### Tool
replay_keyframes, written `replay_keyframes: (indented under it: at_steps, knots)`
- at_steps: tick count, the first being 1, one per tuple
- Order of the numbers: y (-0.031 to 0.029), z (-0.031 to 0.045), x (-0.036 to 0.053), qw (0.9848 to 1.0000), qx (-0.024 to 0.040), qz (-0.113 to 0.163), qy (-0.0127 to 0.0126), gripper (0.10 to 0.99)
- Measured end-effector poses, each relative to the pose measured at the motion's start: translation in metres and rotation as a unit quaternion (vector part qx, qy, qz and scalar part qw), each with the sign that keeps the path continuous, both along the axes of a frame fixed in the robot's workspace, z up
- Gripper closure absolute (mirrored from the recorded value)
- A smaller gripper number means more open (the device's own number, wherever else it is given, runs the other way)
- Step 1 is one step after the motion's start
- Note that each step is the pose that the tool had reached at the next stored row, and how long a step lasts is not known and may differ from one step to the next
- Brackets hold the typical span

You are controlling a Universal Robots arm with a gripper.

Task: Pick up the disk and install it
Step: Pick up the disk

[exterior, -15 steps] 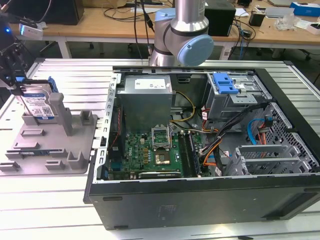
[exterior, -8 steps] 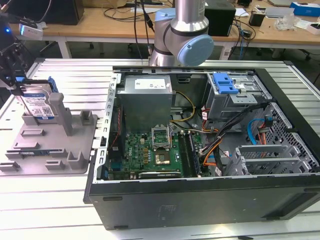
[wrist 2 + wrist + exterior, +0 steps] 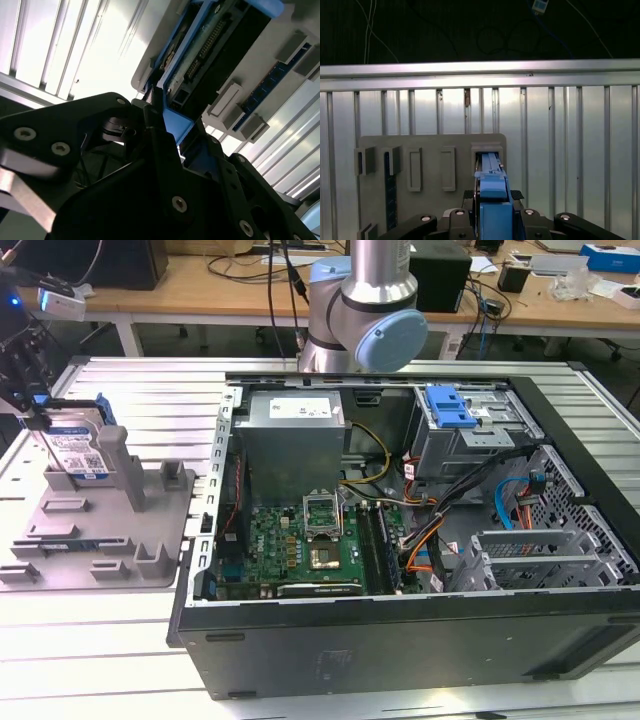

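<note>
The disk (image 3: 78, 448), a silver drive with a white-and-blue label in a blue carrier frame, stands on edge at the grey fixture plate (image 3: 100, 540) on the exterior view's left. My gripper (image 3: 33, 412) is at its upper edge, shut on the carrier frame. In the first wrist view the blue frame (image 3: 492, 200) sits between my gripper's (image 3: 492, 194) two black fingers, above the fixture's slot (image 3: 487, 155). In the second wrist view the disk's dark underside with its connector (image 3: 210, 55) extends away from my gripper (image 3: 165, 117).
An open computer case (image 3: 400, 640) lies to the exterior view's right of the fixture, with a grey power supply box (image 3: 295, 430), a motherboard (image 3: 310, 545) and a drive cage with a blue latch (image 3: 450, 405). The arm's base (image 3: 365, 310) stands behind it. The table is slatted aluminium (image 3: 150, 390).
</note>
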State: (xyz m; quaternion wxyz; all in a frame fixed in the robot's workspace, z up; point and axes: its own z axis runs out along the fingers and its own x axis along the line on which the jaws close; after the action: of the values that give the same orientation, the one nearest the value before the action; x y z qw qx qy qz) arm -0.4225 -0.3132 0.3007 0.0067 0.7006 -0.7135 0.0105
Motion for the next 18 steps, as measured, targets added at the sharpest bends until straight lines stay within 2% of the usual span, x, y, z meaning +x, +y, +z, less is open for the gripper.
replay_keyframes:
  at_steps: [12, 18]
  knots:
    - [-0.0002, 0.0010, 0.0000, 1.0000, 0.0001, 0.000, -0.0005, 0.722]
    - [-0.0002, 0.0092, 0.0000, 1.0000, 0.0001, 0.000, -0.0026, 0.722]
